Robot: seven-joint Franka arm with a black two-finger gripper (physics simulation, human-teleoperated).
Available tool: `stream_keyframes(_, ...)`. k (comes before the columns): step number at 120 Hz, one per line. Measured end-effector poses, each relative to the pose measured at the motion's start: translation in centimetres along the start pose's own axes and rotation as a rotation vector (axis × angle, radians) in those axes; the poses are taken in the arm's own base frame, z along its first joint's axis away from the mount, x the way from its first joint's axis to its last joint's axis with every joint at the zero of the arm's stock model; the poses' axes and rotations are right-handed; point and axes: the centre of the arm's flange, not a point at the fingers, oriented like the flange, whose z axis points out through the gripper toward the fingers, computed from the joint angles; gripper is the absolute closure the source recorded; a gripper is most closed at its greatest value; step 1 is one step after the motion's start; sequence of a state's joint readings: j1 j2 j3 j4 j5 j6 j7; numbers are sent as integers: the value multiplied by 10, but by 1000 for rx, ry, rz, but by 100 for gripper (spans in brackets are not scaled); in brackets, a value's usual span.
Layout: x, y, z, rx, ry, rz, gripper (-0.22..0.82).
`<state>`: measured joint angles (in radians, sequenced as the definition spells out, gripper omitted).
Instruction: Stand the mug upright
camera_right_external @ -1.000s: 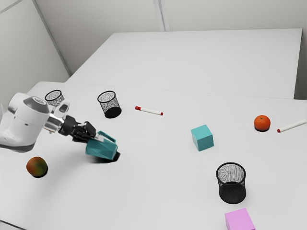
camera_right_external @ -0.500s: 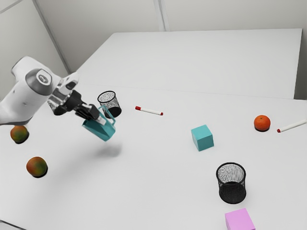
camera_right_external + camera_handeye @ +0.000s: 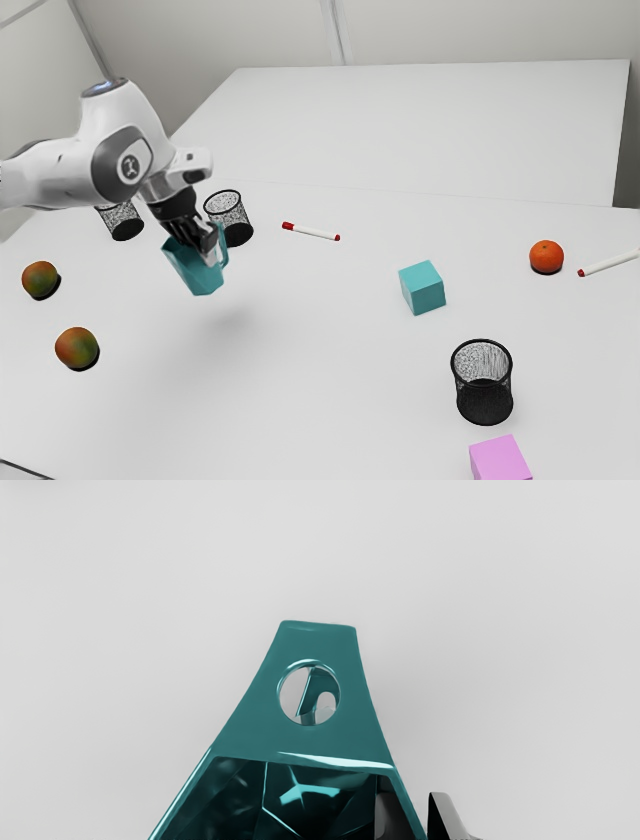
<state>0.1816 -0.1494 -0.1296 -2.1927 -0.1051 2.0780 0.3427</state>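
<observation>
Step in hand, as judged: righting of mug (image 3: 195,274), held above table (image 3: 300,380) and tilted, with base (image 3: 207,290) toward five o'clock in exterior view. Clamped by its wall (image 3: 409,805) in gripper (image 3: 210,249). Next: level, lower, release only once flat. Avoid bin (image 3: 236,232) at one o'clock from mug; note second bin (image 3: 122,222) at ten, fruit (image 3: 77,348) at eight and nine.

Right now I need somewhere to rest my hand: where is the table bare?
Bare: the wide patch between the mango nearest the camera, the marker nearer the mug, the teal cube and the pink block; also between that cube and the orange. Crowded: the exterior view's left, with two mesh cups, another mango and the gripper holding the mug aloft.
</observation>
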Motion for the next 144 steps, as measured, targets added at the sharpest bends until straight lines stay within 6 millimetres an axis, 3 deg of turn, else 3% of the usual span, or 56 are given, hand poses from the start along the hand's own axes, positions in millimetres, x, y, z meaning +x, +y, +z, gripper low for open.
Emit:
stream_keyframes(47,-3,12,43,134,21,-106,74)
stream_keyframes(144,2,20,117,115,-72,-290,78)
